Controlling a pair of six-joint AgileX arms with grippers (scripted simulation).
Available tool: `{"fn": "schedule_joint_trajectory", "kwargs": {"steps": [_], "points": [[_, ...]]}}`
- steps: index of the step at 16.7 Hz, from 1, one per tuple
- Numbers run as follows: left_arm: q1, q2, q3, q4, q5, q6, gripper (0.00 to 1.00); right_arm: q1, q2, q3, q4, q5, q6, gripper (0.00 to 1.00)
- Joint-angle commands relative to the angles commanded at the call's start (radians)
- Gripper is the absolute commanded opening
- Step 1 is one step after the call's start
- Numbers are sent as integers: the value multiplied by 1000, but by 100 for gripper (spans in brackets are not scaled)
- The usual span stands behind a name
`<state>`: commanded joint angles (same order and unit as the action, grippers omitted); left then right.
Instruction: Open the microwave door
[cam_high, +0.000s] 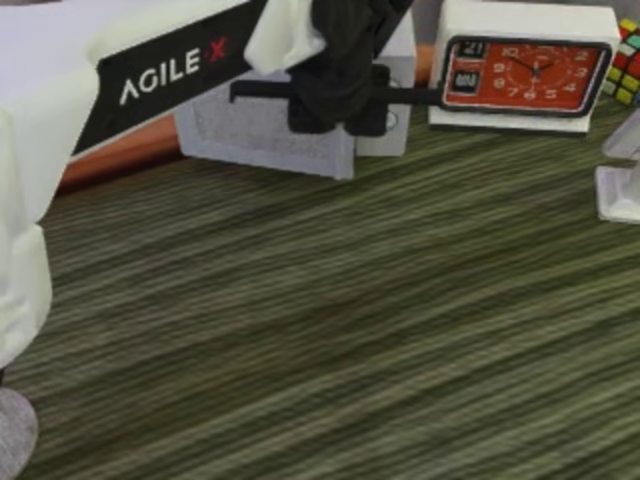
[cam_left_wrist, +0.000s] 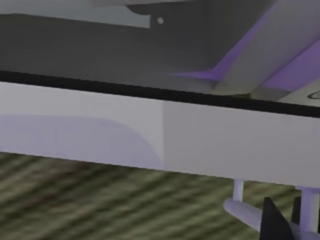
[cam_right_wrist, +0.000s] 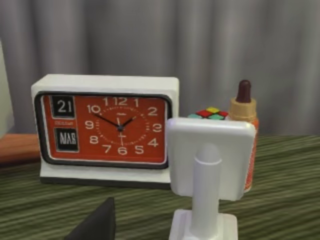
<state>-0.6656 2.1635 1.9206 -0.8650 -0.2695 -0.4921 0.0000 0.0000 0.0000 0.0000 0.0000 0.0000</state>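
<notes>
The light-grey microwave (cam_high: 385, 60) stands at the back middle of the table. Its door (cam_high: 265, 130), with the speckled mesh window, hangs slightly ajar, its handle side swung toward the front. My left arm reaches over from the left, and my left gripper (cam_high: 340, 100) covers the seam between the door and the knob panel. In the left wrist view the door's pale panel (cam_left_wrist: 200, 140) runs across, with the dark cavity above it. The thin handle bar (cam_left_wrist: 245, 211) passes between my left gripper's (cam_left_wrist: 286, 220) black fingertips (cam_left_wrist: 272, 222), which are shut on it. My right gripper (cam_right_wrist: 97, 222) shows only as a dark tip.
A white clock with a red face (cam_high: 525, 72) (cam_right_wrist: 105, 130) stands right of the microwave. Farther right are a colour cube (cam_high: 627, 62) (cam_right_wrist: 209, 113), a brown-capped bottle (cam_right_wrist: 244, 112) and a white stand (cam_high: 620, 180) (cam_right_wrist: 210, 165). Striped green cloth (cam_high: 330, 330) covers the table.
</notes>
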Motion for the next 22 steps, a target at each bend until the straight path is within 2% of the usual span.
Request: {"fn": "schedule_joint_trajectory", "kwargs": {"steps": [7,13,22], "points": [[-7,-2,-2,3,7,-2,0,0,0,0,0,0,0,100],[7,-71,-115,59,36,74,0,0,0,0,0,0,0,100],[7,-76,-120,63,37,77,0,0,0,0,0,0,0,100]]}}
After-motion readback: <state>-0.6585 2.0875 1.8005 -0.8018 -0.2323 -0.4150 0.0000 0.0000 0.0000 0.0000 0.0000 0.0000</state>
